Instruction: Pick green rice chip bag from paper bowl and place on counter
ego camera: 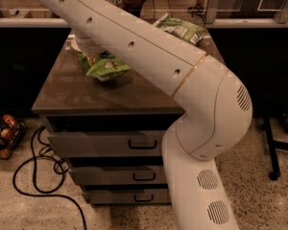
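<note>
The green rice chip bag [107,67] is bright green and lies at the back left of the grey-brown counter [86,95], in front of the arm's end. My gripper [90,51] is at the bag's back edge, right over it, under my long white arm [149,56] that crosses the counter from the upper left. A cream-white sliver at the gripper's left looks like the paper bowl [75,44]; most of it is hidden by the arm.
A paler green-and-white bag [180,28] lies at the counter's back right. Three grey drawers [134,144] with black handles are below. A basket [2,135] and a black cable [36,183] lie on the floor at left. A black stand leg [271,147] is at right.
</note>
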### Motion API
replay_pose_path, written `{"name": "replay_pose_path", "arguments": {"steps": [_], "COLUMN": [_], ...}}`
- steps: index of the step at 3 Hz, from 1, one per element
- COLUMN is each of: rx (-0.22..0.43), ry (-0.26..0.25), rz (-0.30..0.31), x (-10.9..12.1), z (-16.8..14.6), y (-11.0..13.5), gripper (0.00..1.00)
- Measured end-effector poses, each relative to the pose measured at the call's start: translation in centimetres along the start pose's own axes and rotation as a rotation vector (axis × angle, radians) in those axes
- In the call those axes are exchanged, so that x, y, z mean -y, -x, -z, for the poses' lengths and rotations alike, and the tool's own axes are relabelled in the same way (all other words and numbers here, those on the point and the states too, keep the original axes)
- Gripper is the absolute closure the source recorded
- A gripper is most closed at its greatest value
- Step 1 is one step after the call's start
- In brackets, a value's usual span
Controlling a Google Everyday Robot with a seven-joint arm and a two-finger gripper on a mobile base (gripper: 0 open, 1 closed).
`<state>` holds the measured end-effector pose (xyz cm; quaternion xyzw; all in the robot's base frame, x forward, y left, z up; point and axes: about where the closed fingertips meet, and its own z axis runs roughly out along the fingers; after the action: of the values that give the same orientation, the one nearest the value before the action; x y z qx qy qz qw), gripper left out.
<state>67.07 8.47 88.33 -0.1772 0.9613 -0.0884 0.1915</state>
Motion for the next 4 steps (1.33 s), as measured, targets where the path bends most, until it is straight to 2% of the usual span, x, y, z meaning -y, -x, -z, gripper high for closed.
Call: {"name": "replay_pose_path", "arguments": {"steps": [1, 2, 3, 4], "rx": [-0.082, -0.085, -0.085, -0.054], "ry": [0.010, 0.013, 0.013, 0.030], "rz": [0.008, 0.009, 0.009, 0.008], "x": [-0.7, -0.8, -0.8, -1.2], "z": [-2.9, -2.7, -2.6, -3.0], "y": [-1.9, -1.9, -1.8, -0.9], "gripper": [1.00, 0.83, 0.58, 0.36]}}
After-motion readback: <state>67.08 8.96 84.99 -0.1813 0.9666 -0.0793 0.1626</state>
